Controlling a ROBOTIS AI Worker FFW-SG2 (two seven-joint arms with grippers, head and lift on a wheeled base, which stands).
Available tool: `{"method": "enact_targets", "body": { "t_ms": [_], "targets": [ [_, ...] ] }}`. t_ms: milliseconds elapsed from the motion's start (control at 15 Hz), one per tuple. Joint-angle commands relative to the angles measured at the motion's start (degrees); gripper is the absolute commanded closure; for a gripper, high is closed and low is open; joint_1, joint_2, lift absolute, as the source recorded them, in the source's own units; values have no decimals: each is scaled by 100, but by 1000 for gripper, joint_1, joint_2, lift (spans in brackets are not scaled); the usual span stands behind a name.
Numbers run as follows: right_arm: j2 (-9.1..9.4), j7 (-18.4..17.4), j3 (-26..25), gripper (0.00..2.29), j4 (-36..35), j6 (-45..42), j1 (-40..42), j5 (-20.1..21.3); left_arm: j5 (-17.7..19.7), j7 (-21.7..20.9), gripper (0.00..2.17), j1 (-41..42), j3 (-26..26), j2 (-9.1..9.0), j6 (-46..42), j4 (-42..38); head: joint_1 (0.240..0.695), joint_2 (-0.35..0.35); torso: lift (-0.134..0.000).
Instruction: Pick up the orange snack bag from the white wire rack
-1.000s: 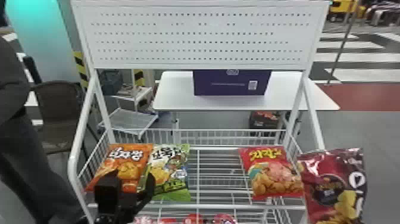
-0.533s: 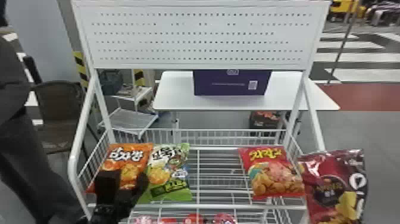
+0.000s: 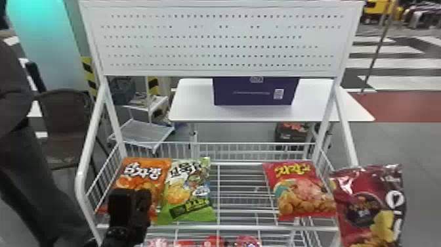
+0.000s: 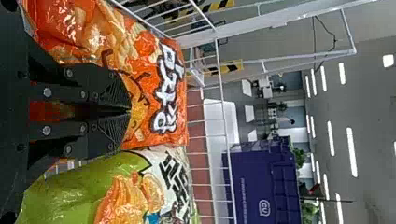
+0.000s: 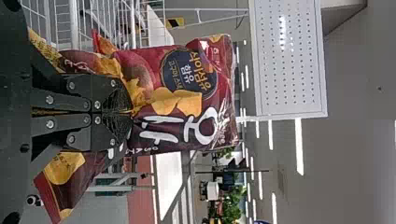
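In the left gripper (image 3: pixel 130 193), the orange bag (image 3: pixel 141 179) is pinched on the rack (image 3: pixel 236 227), hemmed in by side wires (image 3: pixel 103 168) and the green bag (image 3: pixel 187 193). Farther right, a red bag (image 3: pixel 302 193) is displayed; a maroon bag (image 3: pixel 364 210) is clamped by the right gripper (image 5: pixel 132 112).

Korean lettering stands white on the orange foil snack bag (image 3: pixel 144 182) at the head view's lower left, black on the green foil bag (image 3: pixel 188 200) beside it, yellow on the red foil bag (image 3: pixel 297 193) and white on the maroon foil bag (image 3: pixel 361 210), lower right, with pale print on the purple box (image 3: pixel 242 86), upper centre.
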Motion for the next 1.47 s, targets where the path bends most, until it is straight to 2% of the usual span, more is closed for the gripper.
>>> {"method": "enact_targets", "body": {
  "t_ms": [0,133,400,533,800,1000,1133,1400],
  "targets": [
    [-2,0,-1,2098,5,1,-9,-10,-47,62,2145,8,23,-2,62,-20,499,0,0],
    [-2,0,-10,2098,14,1,-18,-10,-12,124,2145,140,40,25,-8,-415,499,0,0],
    [-2,-9,-10,2098,14,-17,-18,-19,5,414,2145,852,128,51,-114,-1795,499,0,0],
    [-2,0,-1,2098,14,-17,-9,-37,-3,414,2145,1379,313,60,-149,-2384,499,0,0],
    [-2,0,-10,2098,14,-17,-9,-45,85,361,2145,2803,647,60,-975,-3219,499,0,0],
    [-2,0,25,2098,5,-17,-26,-45,216,282,2145,3603,805,113,-1555,-3588,499,0,0],
    [-2,0,43,2098,-4,-17,-26,-37,225,291,2145,3866,805,165,-1995,-3614,499,0,0],
    [-19,0,25,2098,-30,-17,9,-45,322,247,2145,4148,840,192,-2258,-3605,499,0,0]
  ]
}}
